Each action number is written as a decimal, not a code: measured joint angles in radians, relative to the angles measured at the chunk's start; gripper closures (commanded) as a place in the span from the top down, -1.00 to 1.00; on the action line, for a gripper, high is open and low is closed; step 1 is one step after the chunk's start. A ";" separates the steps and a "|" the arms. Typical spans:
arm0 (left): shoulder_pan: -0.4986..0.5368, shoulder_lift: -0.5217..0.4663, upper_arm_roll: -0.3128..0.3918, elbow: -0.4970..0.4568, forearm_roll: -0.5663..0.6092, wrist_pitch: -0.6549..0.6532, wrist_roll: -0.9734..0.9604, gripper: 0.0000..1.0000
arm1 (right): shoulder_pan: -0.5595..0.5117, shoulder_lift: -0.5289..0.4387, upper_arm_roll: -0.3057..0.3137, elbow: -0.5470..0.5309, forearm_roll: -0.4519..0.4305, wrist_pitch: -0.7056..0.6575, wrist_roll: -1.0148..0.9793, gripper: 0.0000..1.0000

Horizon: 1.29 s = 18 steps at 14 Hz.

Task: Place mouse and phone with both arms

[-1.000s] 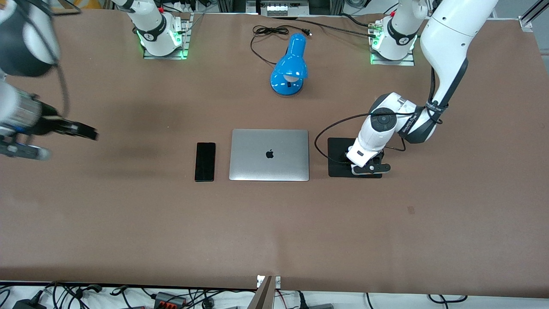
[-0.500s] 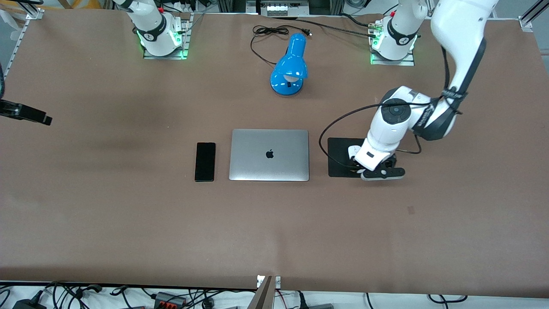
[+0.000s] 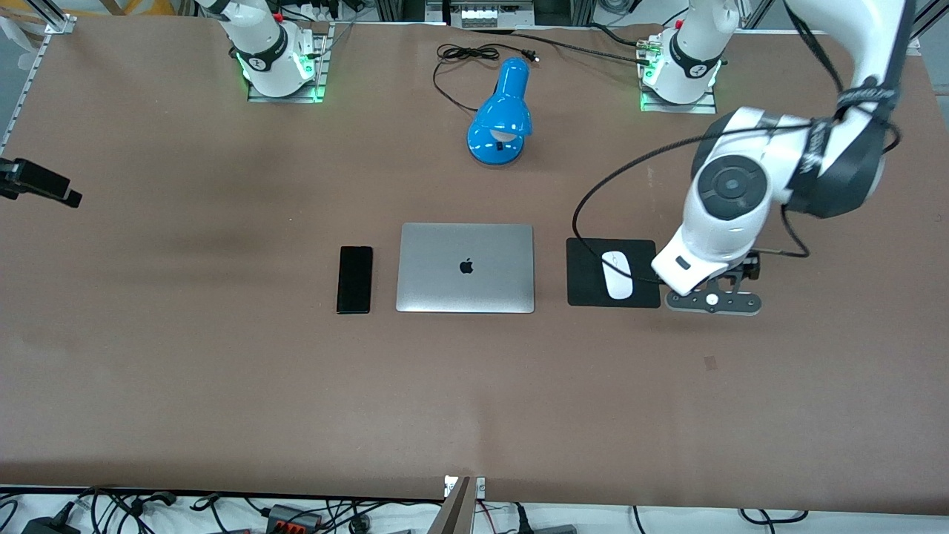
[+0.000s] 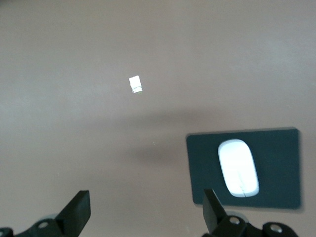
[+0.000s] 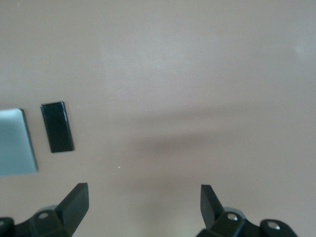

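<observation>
The white mouse (image 3: 616,275) lies on the black square pad (image 3: 586,261), beside the laptop toward the left arm's end. It also shows in the left wrist view (image 4: 238,167) on the pad (image 4: 276,168). My left gripper (image 3: 712,300) hangs open and empty over bare table just past the pad's edge (image 4: 145,205). The black phone (image 3: 354,279) lies flat beside the laptop toward the right arm's end, and shows in the right wrist view (image 5: 57,127). My right gripper (image 3: 37,182) is open and empty (image 5: 143,195), high over the right arm's end of the table.
A closed silver laptop (image 3: 465,267) lies between phone and pad. A blue desk lamp (image 3: 501,111) with a black cord stands farther from the camera than the laptop. A small white mark (image 4: 135,84) lies on the table.
My left gripper has lifted off the pad and moved toward the left arm's end, leaving the mouse uncovered on the pad. My right arm has drawn back to the view's edge.
</observation>
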 measured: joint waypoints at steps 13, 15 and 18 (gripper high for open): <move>0.086 -0.210 0.179 0.241 -0.392 -0.339 0.151 1.00 | -0.017 -0.019 0.022 -0.031 -0.026 0.008 -0.057 1.00; 0.018 -0.299 0.273 0.155 -0.416 -0.245 0.151 1.00 | -0.017 -0.019 0.022 -0.031 -0.026 0.008 -0.057 1.00; 0.011 -0.373 0.293 0.015 -0.416 -0.157 0.162 1.00 | -0.018 -0.019 0.022 -0.031 -0.026 0.008 -0.057 1.00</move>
